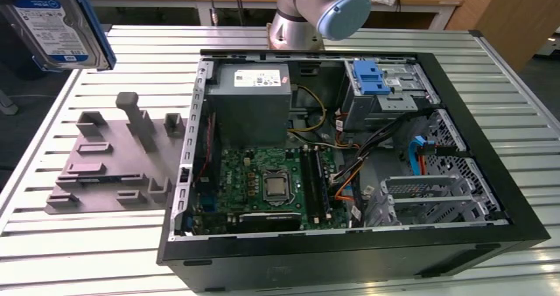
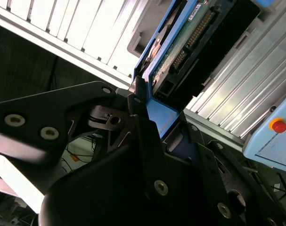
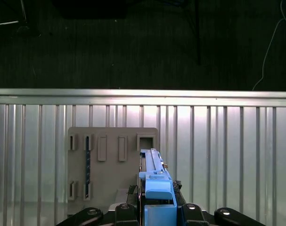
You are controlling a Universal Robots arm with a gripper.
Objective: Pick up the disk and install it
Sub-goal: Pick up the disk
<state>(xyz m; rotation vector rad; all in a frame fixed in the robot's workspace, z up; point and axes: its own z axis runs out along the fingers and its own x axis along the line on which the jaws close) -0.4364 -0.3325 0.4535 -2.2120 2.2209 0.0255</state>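
The disk (image 1: 52, 27) hangs high in the air at the exterior view's far left, label side showing, touching nothing beneath it. In both wrist views the gripper (image 2: 161, 117) has its black fingers (image 2: 138, 101) clamped on the blue carrier frame at one end, with the rest of the drive jutting out past them. The first wrist view has the disk (image 3: 154, 181) edge-on above the slatted metal table (image 3: 227, 150), over a corner of the grey fixture plate (image 3: 112, 160) with its slots. The table's far edge runs straight across beyond that, with dark floor after it. Around the held drive the air is free on all sides. Over on the exterior view's right, the open computer case (image 1: 490, 171) takes up most of the table, its black rim standing up all round. Inside are a grey power supply box (image 1: 249, 105) at the far left, the green motherboard (image 1: 271, 184) nearer, a metal cage with a blue latch (image 1: 378, 79) at the far right and another grey cage (image 1: 429, 191) near right. Loose cables (image 1: 350, 171) trail between the board and the cages. The arm (image 1: 315, 10) rises behind the case.
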